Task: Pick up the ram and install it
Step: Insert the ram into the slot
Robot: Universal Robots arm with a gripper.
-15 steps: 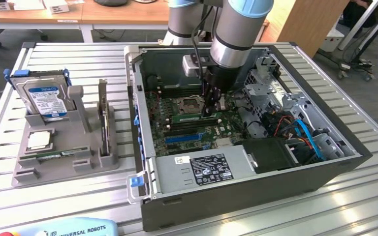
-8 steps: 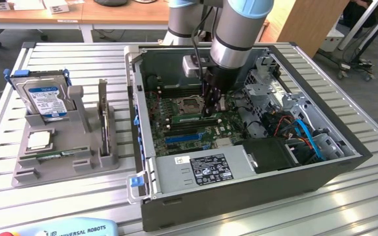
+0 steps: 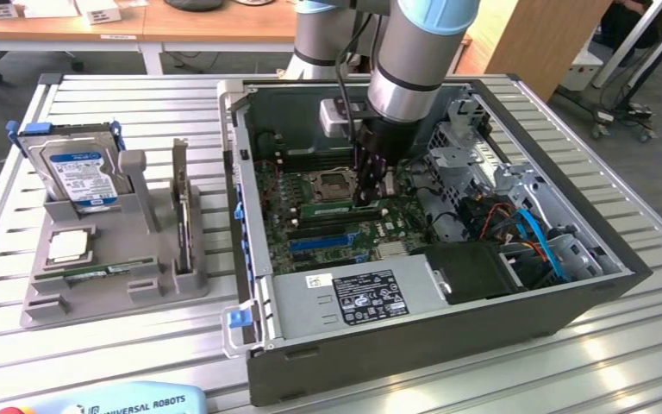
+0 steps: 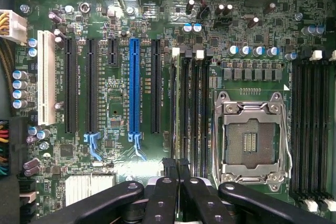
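Wrist view puts my tool [image 4: 178, 174] low over the motherboard [image 4: 113, 103], its black fingers [image 4: 164, 192] pressed almost together on something thin. I take that to be the ram [image 4: 177, 103], seen edge-on as a narrow line along the memory slot nearest the blue slot [image 4: 134, 93], beside the open CPU socket [image 4: 252, 137]. I cannot tell from this view whether its lower edge is in the slot or just above it.

I judge the stick light and stiff, but thin and fragile. The board would crack or flex if twisted, and its chips and contact edge should not be squeezed. The sound hold is on the two flat faces near the middle of the top edge, with the stick upright so any push goes straight down.

Exterior view gives what the wrist camera cannot. It shows the arm reaching down into the open case [image 3: 256, 285], and the tool [image 3: 365, 200] beside the socket [image 3: 334, 184] with a short green strip of the ram [image 3: 321, 210] showing next to it. The holder [image 3: 113, 285] sits on the surface [image 3: 101, 354] to the exterior view's left, well apart from the case, with the hard drive [image 3: 78, 172] and the CPU chip [image 3: 69, 246] in it. The wrist camera shows how the stick lines up with the slot and how tightly the fingers close.
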